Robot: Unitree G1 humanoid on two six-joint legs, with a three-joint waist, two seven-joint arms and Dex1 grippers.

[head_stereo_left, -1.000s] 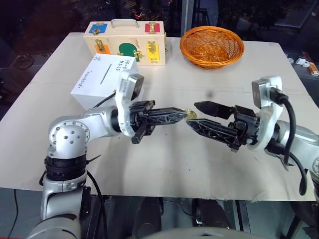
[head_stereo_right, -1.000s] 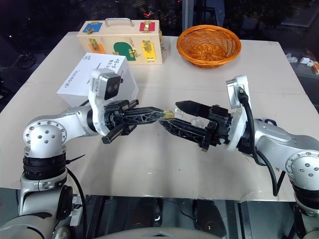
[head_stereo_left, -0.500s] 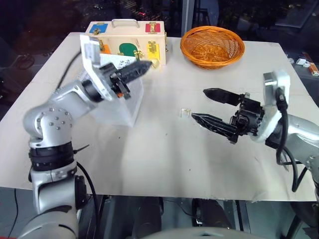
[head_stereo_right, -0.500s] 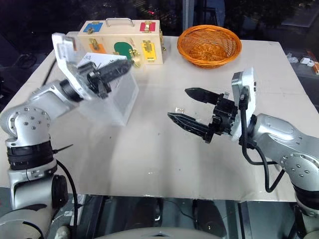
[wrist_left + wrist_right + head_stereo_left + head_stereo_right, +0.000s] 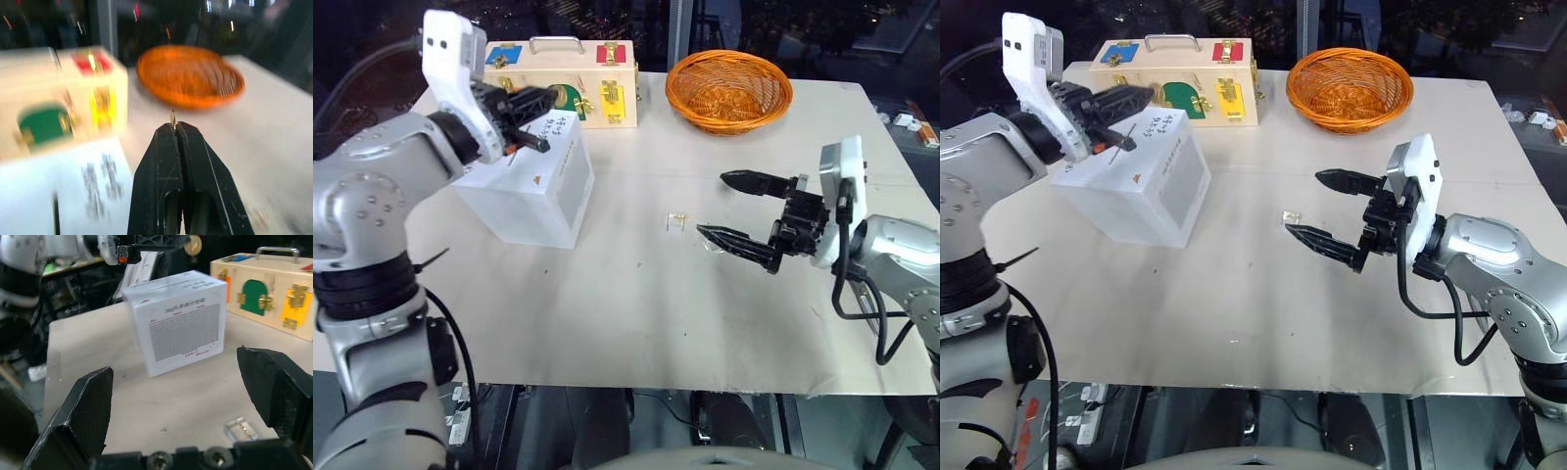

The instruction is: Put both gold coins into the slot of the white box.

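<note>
One gold coin has gone from mid-counter up over the white box near the counter's far-left corner, pinched in the closed left end effector and nearly ready for the slot, while a small clear plastic piece with a gold-coloured fitting lies mid-counter beside the wide-open right end effector.

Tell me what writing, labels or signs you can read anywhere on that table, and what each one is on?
None can be read as words.
White box, top face: blue handwriting, too small to read.
White box, top face: a small orange triangle mark, no text.
White box, side face: a printed grey table with red lines under it, too fine to read.
Wooden case: coloured panels and latches, no lettering visible.
</note>
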